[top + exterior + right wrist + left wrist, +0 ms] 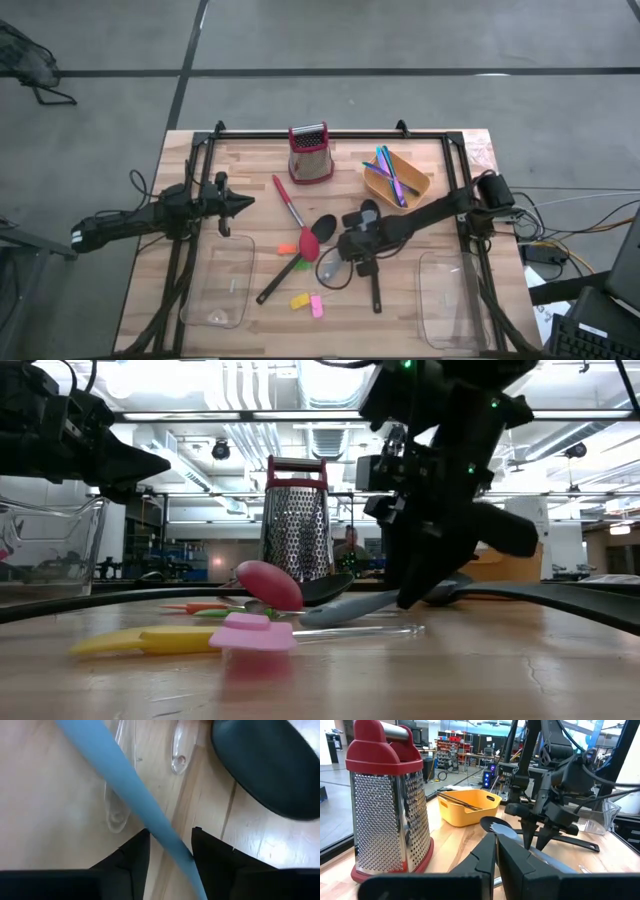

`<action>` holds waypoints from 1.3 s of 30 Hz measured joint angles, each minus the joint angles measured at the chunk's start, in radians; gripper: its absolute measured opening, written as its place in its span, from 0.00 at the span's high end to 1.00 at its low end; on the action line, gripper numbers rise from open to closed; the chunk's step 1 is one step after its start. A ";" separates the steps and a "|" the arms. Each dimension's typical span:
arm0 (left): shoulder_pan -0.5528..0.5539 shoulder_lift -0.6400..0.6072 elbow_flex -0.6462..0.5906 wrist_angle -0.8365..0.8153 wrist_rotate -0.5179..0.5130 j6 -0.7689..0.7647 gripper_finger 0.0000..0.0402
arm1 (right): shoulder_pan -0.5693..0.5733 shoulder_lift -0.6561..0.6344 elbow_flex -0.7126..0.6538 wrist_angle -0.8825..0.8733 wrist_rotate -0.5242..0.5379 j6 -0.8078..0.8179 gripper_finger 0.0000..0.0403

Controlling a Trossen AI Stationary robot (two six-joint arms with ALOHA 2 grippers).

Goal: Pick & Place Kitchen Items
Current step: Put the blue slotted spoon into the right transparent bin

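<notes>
My right gripper (pixel 357 252) points down at mid-table, shut on the handle of a blue-grey spoon (pixel 350 606) that lies among the kitchen items. A red-headed spoon (pixel 296 218), long black spoons (pixel 288 276) and small orange (pixel 287 248), green (pixel 301 265), yellow (pixel 298 299) and pink (pixel 317 306) pieces lie flat on the wood. Blue, purple and green sticks (pixel 390 172) rest in the orange bowl (pixel 412 186). My left gripper (pixel 247 203) is shut and empty at the table's left, pointing right. My right gripper has the blue-grey spoon's handle (pixel 167 837) between its two fingers (pixel 132 857), which come from above and point down. The handle runs slantwise through the gap and meets both inner sides. The spoon is low, its near end (pixel 310 616) on the table.
The red box grater (pixel 310 155) stands at the far middle. Clear containers sit near the left (pixel 222 285) and right (pixel 450 300) front corners. Clear plastic utensils (pixel 177 752) lie beside the blue-grey handle. A black frame (pixel 330 133) rims the table.
</notes>
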 joint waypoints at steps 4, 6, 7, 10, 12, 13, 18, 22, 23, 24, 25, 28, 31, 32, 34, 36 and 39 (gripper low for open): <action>0.000 0.000 0.000 0.000 0.000 0.000 0.94 | -0.001 0.017 0.016 -0.009 0.003 -0.004 0.70; 0.000 0.001 0.000 0.000 0.000 0.000 0.94 | -0.001 0.017 0.017 -0.018 0.002 -0.002 0.72; 0.000 0.001 0.000 0.000 0.000 0.000 0.94 | -0.001 0.017 0.017 -0.018 0.002 -0.002 0.74; 0.000 0.001 0.000 0.000 0.000 0.000 0.94 | -0.002 0.017 0.017 -0.018 0.000 -0.002 0.79; 0.000 0.001 0.000 0.000 0.000 0.000 0.94 | -0.001 0.016 0.017 -0.018 -0.001 -0.004 0.83; 0.000 0.001 0.000 0.000 0.000 0.000 0.94 | -0.001 0.016 0.019 -0.019 -0.001 -0.004 0.85; 0.000 0.001 0.000 0.000 0.000 0.000 0.94 | -0.004 0.016 0.043 -0.043 0.005 -0.002 0.89; 0.000 0.001 0.000 0.000 0.000 0.000 0.94 | -0.003 0.014 0.103 -0.141 0.009 -0.005 0.88; 0.000 0.001 0.000 0.000 0.000 0.000 0.94 | -0.003 0.014 0.120 -0.168 0.009 -0.005 0.87; 0.000 0.001 0.000 0.000 0.000 0.000 0.94 | -0.003 0.014 0.137 -0.195 0.009 -0.006 0.86; 0.000 0.001 0.000 0.000 0.000 0.000 0.94 | -0.003 0.014 0.153 -0.217 0.008 -0.006 0.86; 0.000 0.001 0.000 0.000 0.000 0.000 0.94 | 0.001 0.013 0.209 -0.293 0.011 -0.013 0.87; 0.000 0.001 0.000 0.000 0.000 0.000 0.94 | 0.003 0.013 0.262 -0.371 0.009 0.034 0.88; 0.000 0.001 0.000 0.000 0.000 0.000 0.94 | 0.003 0.013 0.280 -0.394 0.009 0.058 0.89; 0.000 0.001 0.000 0.000 0.000 0.000 0.94 | 0.003 0.010 0.312 -0.437 0.010 0.114 0.88; 0.000 0.001 0.000 0.000 0.000 0.000 0.94 | 0.003 0.006 0.338 -0.462 0.010 0.181 0.87; 0.000 0.001 0.000 0.000 0.000 0.000 0.94 | 0.010 -0.004 0.367 -0.510 0.010 0.281 0.87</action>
